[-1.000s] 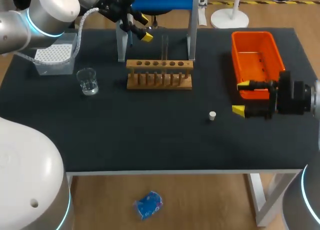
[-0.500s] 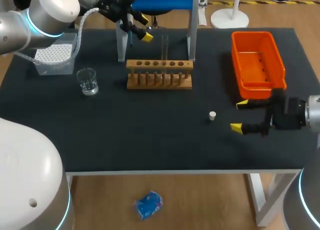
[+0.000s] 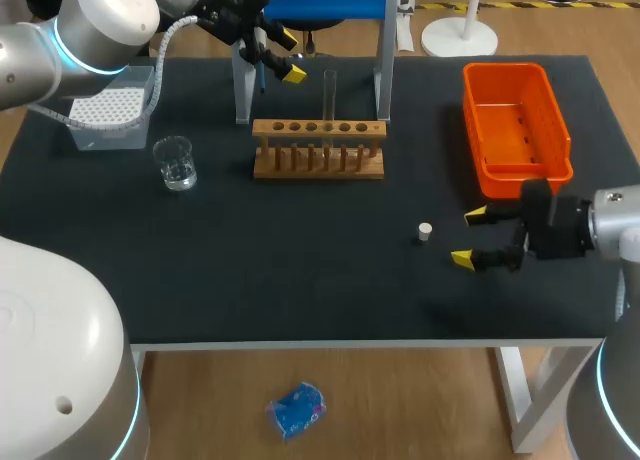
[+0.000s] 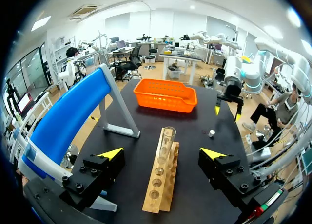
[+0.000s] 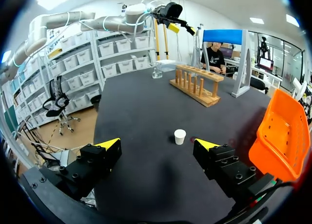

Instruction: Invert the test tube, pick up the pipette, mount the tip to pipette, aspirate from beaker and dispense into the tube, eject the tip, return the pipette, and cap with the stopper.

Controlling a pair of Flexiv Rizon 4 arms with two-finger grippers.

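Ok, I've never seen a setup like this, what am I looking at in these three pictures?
Two robot arms stand at a black table. One picture looks down from above; the round ones come from cameras on each arm's wrist. On the table: a wooden rack with a glass test tube standing in it, a small beaker, a tip box, an orange basket and a small white stopper. The left tool hangs open above the rack; the right tool is open beside the stopper. Neither holds anything.

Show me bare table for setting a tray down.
Widest bare patch: front of the table, bordered by beaker, rack and stopper. Narrower gap between rack and orange basket. Crowded: back left around tip box and left gripper; right gripper by the stopper.
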